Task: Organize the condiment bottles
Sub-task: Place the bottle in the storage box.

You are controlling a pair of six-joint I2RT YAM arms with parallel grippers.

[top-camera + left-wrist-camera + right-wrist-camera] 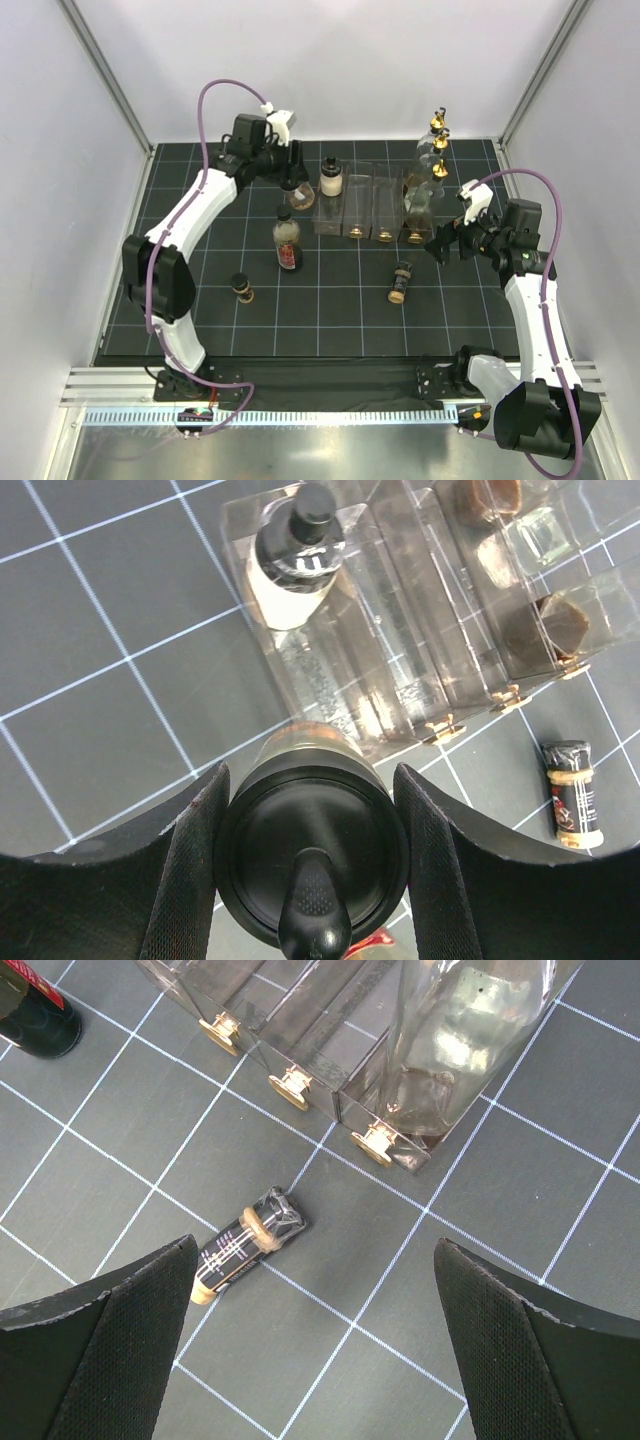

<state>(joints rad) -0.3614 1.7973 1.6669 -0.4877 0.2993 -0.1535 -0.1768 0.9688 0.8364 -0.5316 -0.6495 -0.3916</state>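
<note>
My left gripper (292, 168) (311, 810) is shut on a brown condiment bottle (298, 192) with a wide black cap (312, 855), just left of the clear rack (368, 208). One black-capped bottle (331, 180) (298, 558) stands in the rack's leftmost slot. Tall clear bottles with gold spouts (432, 165) (470, 1030) fill its right end. A red-labelled bottle (287, 242) stands in front of the rack. Small bottles are on the mat, one standing on the left (241, 288) and one lying in the middle (401, 281) (245, 1245). My right gripper (446, 245) (315, 1250) hangs open above the mat, right of the middle one.
The black gridded mat (340, 310) ends at white walls on three sides. The rack's front faces carry gold knobs (290, 1088). A dark bottle base (35, 1015) shows at the upper left of the right wrist view.
</note>
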